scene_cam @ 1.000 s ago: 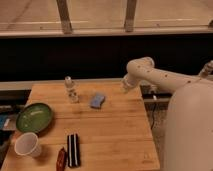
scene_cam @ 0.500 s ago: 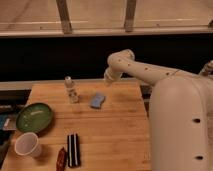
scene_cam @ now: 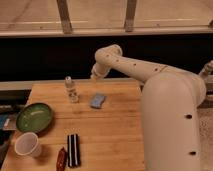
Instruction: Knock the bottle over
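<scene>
The bottle is small, slender and clear-whitish with a pale cap. It stands upright on the wooden table near the far left edge. My gripper hangs at the end of the white arm, above the table's far edge. It is to the right of the bottle at about cap height, with a small gap between them.
A blue sponge lies right of the bottle. A green bowl and a white paper cup sit at the left. A black striped packet and a reddish object lie near the front edge.
The arm has swung left over the last second. The gripper moved from the right of the table's far edge toward the bottle. The bottle stays upright.
</scene>
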